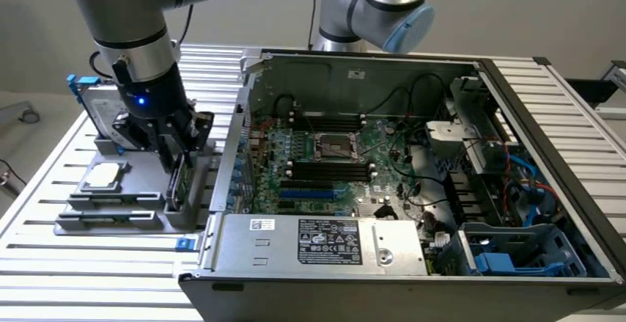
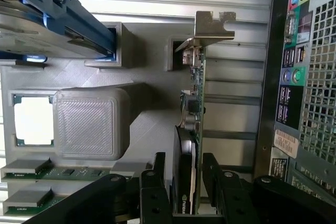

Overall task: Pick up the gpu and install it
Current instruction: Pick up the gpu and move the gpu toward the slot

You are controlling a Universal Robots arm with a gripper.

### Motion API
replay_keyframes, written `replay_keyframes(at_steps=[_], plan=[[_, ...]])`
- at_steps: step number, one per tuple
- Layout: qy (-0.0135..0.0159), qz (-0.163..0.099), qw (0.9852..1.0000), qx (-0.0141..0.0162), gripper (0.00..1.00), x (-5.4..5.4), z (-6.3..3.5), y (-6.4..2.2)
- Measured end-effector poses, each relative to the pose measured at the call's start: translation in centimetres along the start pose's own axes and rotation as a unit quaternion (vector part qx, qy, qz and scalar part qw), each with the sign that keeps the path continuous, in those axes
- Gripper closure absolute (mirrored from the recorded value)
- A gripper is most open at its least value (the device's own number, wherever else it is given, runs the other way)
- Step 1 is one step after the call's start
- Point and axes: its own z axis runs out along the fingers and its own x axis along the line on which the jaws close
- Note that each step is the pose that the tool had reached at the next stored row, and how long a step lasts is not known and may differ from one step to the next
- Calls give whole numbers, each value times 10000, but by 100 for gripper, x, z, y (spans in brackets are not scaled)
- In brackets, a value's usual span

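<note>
1. Jaws of the gripper stand a little open, one on each side of the gpu. A thin gap shows between one finger and the black cooler shroud. The other finger is just beside the green board, and I cannot tell if it touches.
2. On the exterior view, the gripper hangs straight down over the gpu. The card stands on its edge in the grey holder, on the exterior view's left, just beside the wall of the computer case.
3. From the wrist view one sees the silver end bracket at the far end of the card, seated in a notch of the grey holder. It also shows the rear panel of the case with its coloured ports and a mesh grille.
4. On the exterior view one sees the inside of the case. A second arm is behind it, and the slatted table lies under everything.
5. Besides the card, the holder keeps a hard drive in a blue frame, a square processor chip in its own pocket, and two memory sticks lying in slots.
6. Lying open on its side, the case contains the motherboard, a silver power supply along the near wall and a blue drive cage at the exterior view's right.
</note>
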Motion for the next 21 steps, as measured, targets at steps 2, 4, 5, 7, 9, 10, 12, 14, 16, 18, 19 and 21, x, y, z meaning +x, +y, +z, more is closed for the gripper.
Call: replay_keyframes(at_steps=[2,4,5,7,9,10,12,14,16,18,19,21], plan=[[-1,1,10000,-2,58,0,3,0],[-3,3,10000,-4,58,-1,13,0],[-2,3,10000,-4,58,-2,17,0],[-3,4,10000,-6,58,-4,27,0],[-3,5,10000,-8,58,-11,33,0],[-3,6,10000,-10,58,-14,35,0],[-3,8,10000,-14,58,-15,38,-1],[-4,10,10000,-21,58,-16,41,-1],[-5,11,10000,-32,58,-16,45,0],[-6,12,10000,-48,58,-16,46,0],[-6,13,10000,-56,58,-16,47,0],[-7,16,10000,-63,60,-16,48,0]])
